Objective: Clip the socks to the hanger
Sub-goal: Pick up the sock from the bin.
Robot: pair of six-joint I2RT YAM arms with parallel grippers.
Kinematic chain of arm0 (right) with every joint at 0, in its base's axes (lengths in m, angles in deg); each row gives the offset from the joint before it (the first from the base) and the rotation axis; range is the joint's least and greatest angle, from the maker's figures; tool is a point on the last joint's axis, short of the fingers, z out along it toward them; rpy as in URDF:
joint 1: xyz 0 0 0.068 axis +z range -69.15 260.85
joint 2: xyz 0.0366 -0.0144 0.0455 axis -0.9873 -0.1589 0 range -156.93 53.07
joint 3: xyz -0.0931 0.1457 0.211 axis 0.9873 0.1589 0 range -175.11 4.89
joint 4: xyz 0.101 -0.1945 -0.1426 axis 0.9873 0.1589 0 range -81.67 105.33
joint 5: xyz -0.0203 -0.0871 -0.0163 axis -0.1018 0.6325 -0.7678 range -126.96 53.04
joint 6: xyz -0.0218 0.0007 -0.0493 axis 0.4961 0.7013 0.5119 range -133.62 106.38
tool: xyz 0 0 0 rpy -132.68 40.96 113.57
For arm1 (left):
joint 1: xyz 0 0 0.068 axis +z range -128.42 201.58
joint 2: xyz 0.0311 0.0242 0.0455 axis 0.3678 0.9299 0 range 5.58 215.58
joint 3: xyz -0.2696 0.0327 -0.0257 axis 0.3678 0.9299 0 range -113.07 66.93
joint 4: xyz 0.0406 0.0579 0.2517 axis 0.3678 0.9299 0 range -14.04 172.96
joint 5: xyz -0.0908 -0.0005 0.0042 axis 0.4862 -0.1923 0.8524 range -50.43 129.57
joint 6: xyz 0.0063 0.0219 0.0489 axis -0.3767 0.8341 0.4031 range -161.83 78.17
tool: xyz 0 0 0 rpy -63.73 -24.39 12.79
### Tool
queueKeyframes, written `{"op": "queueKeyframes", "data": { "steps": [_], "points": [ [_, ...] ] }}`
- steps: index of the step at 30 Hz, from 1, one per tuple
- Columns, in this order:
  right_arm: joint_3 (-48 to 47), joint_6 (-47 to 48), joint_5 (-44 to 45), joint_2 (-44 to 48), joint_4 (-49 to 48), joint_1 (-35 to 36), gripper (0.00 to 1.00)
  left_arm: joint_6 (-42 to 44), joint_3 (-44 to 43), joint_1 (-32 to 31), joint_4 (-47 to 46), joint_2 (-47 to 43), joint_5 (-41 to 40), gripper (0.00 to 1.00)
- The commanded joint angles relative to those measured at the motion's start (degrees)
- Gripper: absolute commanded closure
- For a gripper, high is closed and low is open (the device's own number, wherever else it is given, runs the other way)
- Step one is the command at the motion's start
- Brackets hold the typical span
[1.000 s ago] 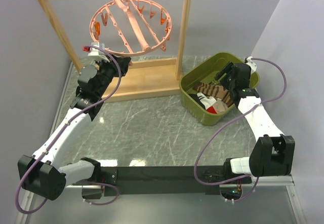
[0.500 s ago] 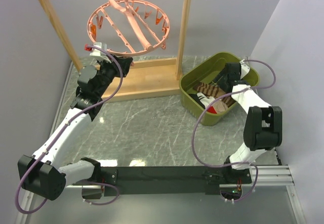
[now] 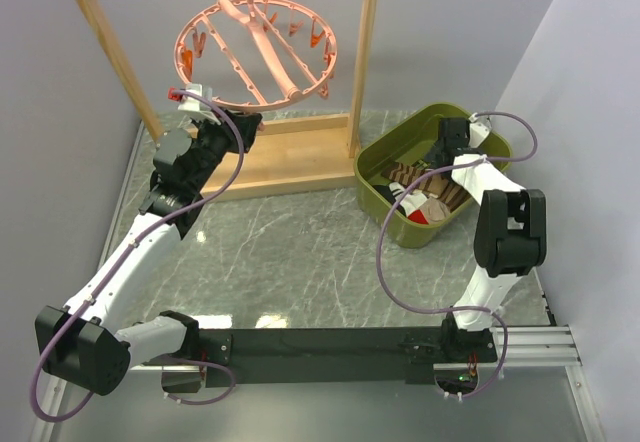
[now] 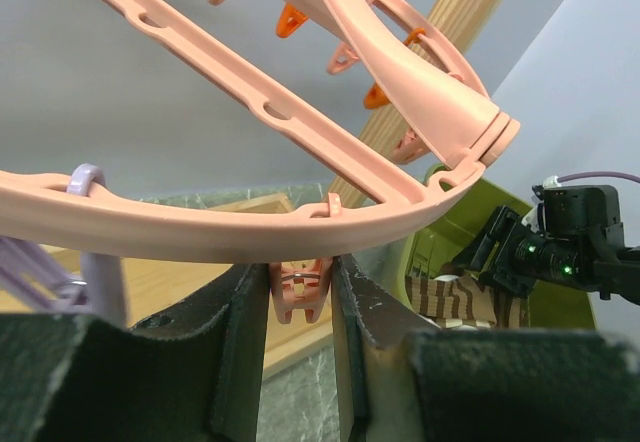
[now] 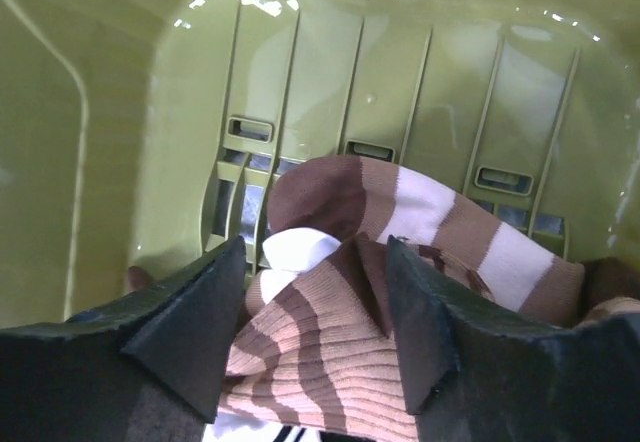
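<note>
The right end effector [image 5: 315,262], open astride a striped sock [image 5: 325,357] in the bin [image 5: 110,112], needed one fold only; the left end effector [image 4: 300,280] squeezed a pink clip [image 4: 300,300].

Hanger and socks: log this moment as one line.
left pincer: gripping clip on hanger | right pincer: open astride striped sock in green bin | clipped: none

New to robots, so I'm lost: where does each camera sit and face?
Top: above, behind the arms, facing down on table, hanger, bin; both arms show.
Left wrist: faces forward at the hanger; left hand pinching a clip.
Right wrist: faces down into the bin at socks; right hand shows.
Shared: top and left wrist both show hanger and bin.
</note>
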Motion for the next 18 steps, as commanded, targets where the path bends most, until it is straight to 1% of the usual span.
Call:
{"op": "queueKeyframes", "data": {
  "steps": [1, 4, 6, 7, 8, 12, 16, 18],
  "points": [
    [-3.38, 1.36, 1.41, -1.34, 0.48, 0.41, 0.38, 1.12, 0.71, -0.2, -2.62, -1.99, 0.68, 0.85],
    [-5.13, 1.89, 1.32, -2.84, 2.06, 0.76, 0.42, 1.12, 0.8, -0.2, -2.62, -2.26, 0.86, 0.85],
    [-5.75, 2.33, 1.14, -3.54, 2.94, 0.85, 0.54, 1.29, 0.89, -0.2, -2.71, -2.52, 0.6, 0.85],
    [-5.75, 2.5, 1.06, -3.54, 2.86, 0.93, 0.61, 1.21, 0.98, -0.2, -2.71, -2.61, 0.51, 0.85],
    [-5.75, 2.59, 1.05, -3.19, 2.94, 0.94, 0.74, 1.21, 1.06, -0.2, -2.71, -2.7, 0.42, 0.85],
    [-5.84, 3.38, 1.49, -1.44, 3.29, 1.11, 1.0, 1.21, 1.06, -0.2, -2.53, -2.79, 0.24, 0.84],
    [-5.67, 5.05, 0.62, 1.81, 2.59, 1.55, 1.0, 1.12, 1.15, -0.2, -2.53, -3.14, -0.02, 0.84],
    [-4.7, 6.63, -0.61, 4.88, 0.49, 2.16, 1.0, 1.03, 1.15, -0.2, -2.53, -3.4, -0.02, 0.84]
  ]
}}
